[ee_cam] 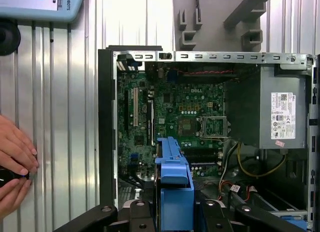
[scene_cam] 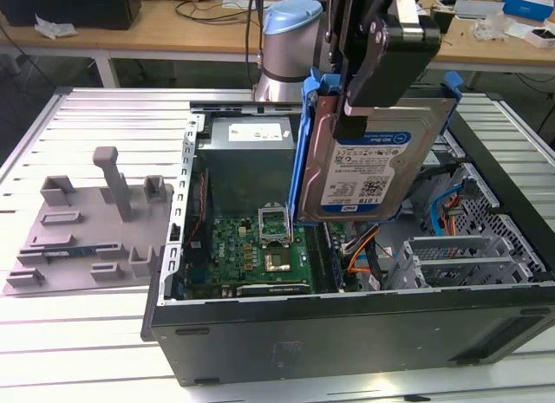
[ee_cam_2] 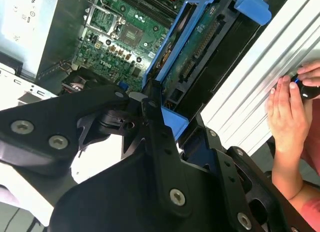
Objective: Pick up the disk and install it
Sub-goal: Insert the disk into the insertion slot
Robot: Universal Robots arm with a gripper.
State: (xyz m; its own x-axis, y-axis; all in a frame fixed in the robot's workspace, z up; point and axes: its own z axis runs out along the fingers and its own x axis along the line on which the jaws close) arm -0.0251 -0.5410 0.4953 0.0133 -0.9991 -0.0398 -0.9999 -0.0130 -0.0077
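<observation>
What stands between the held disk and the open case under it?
Nothing visible. The gripper is shut on the disk, which hangs on edge above the open case. Orange cables lie loose inside the case, below the disk's lower edge.

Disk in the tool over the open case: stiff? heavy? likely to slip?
Probably rigid: the disk, metal-bodied, hangs near upright from the tool without sagging. Likely dense for its size. Its blue carrier bracket looks like thin plastic, so it may flex under the clamp.

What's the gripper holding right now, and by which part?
The gripper holds the disk by its upper end, above the open computer case.
</observation>
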